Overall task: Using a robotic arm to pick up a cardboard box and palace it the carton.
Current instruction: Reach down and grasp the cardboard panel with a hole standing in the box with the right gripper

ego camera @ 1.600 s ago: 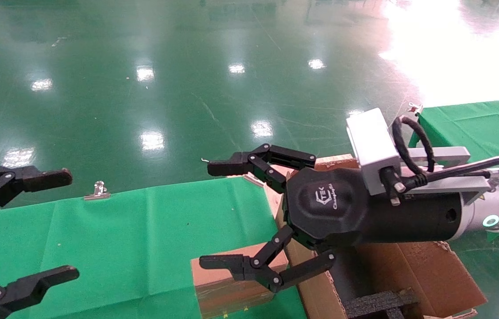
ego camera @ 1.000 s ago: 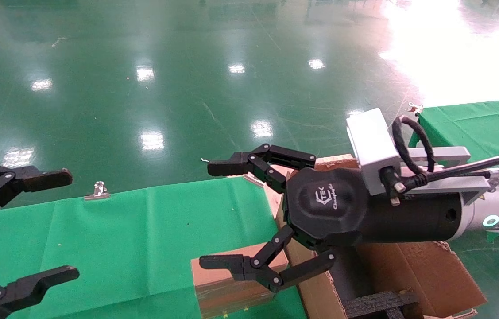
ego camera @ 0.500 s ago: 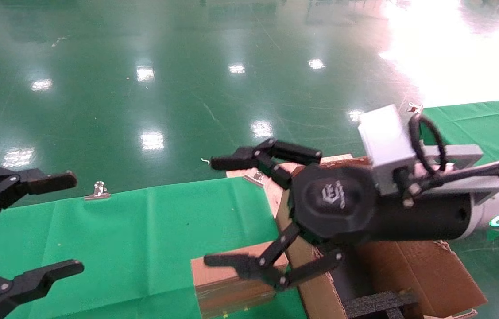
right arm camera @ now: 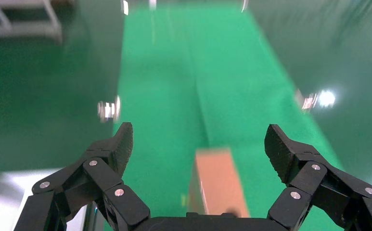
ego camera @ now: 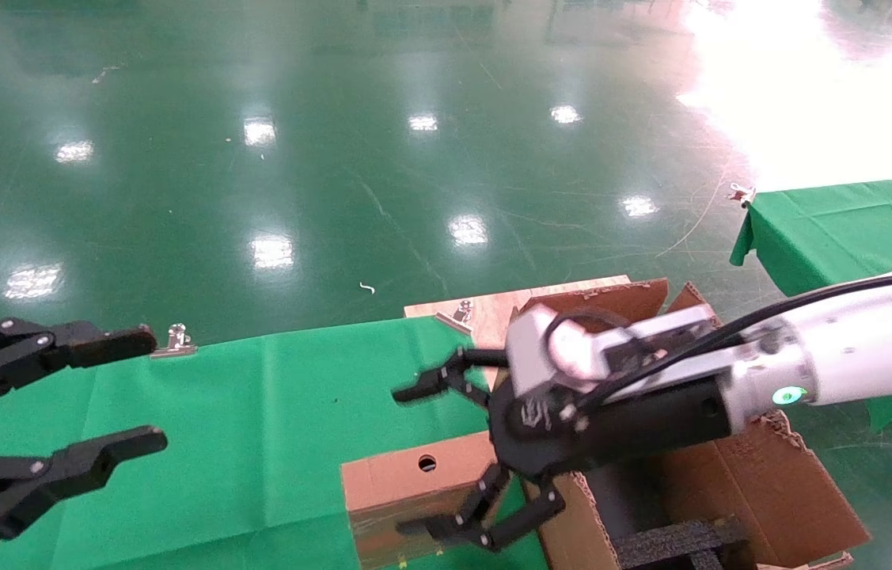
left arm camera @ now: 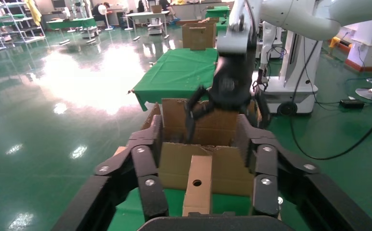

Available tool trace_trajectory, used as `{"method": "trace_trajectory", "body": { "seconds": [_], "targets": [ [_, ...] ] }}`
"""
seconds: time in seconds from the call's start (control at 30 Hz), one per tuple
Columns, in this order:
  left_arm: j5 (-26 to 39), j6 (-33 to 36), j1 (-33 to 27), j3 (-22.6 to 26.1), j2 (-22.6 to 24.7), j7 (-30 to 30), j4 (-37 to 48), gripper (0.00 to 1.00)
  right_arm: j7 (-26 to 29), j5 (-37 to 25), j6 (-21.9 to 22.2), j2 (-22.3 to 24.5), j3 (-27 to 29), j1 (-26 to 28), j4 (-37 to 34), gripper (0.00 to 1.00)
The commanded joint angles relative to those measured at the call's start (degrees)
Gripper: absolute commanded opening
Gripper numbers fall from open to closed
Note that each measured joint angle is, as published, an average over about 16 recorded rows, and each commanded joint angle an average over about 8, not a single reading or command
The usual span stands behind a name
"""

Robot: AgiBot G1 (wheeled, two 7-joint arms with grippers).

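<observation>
The cardboard box lies on the green tablecloth, at the near right corner of the cloth, with its right end just beside the left wall of the carton. A round hole is visible in its top face, and clear tape shines on its front side. In the left wrist view the cardboard box shows as a narrow brown block with the hole facing up, and the carton stands directly behind it. In the right wrist view the cardboard box is between the two spread fingers and well beyond them.

The carton is open at the top, its flaps stand out with ragged edges, and a black foam insert sits inside near the front.

The right gripper hangs above the right end of the cardboard box, with its fingers spread wide: one reaches over the cloth behind the box and the other comes down at the box's front right corner. Whether a finger touches the box I cannot tell. The white robotic arm with the green ring light reaches in from the right, over the carton.

The left gripper is parked over the left edge of the cloth, its fingers also spread apart and holding nothing. A metal clip holds the far edge of the cloth.
</observation>
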Motion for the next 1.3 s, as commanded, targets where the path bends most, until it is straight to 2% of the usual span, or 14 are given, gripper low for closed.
{"method": "trace_trajectory", "body": {
  "seconds": [0.03,0.43,0.73,0.77,1.0,1.03,1.1,1.3],
  "targets": [
    [0.0,0.0,0.0,0.0,0.0,0.0,0.0,0.00,0.3,-3.4,-0.4,-0.6,-2.1,2.0,-0.3,1.00],
    [0.0,0.0,0.0,0.0,0.0,0.0,0.0,0.00,0.4,-14.8,-0.5,-6.8,-15.7,12.7,-2.1,1.00],
    [0.0,0.0,0.0,0.0,0.0,0.0,0.0,0.00,-1.2,-21.9,-0.3,-11.7,-24.4,18.5,-3.9,1.00],
    [0.0,0.0,0.0,0.0,0.0,0.0,0.0,0.06,-1.5,-22.2,-0.2,-12.1,-25.1,18.9,-4.1,1.00],
    [0.0,0.0,0.0,0.0,0.0,0.0,0.0,0.94,-3.2,-23.4,0.2,-14.0,-28.5,20.5,-5.2,1.00],
    [0.0,0.0,0.0,0.0,0.0,0.0,0.0,1.00,-3.4,-23.5,0.2,-14.2,-28.8,20.6,-5.4,0.99],
    [0.0,0.0,0.0,0.0,0.0,0.0,0.0,1.00,-3.5,-23.6,0.2,-14.4,-29.2,20.8,-5.6,0.81],
    [0.0,0.0,0.0,0.0,0.0,0.0,0.0,1.00,-3.5,-23.6,0.1,-14.5,-29.3,20.9,-5.6,0.07]
  ]
}}
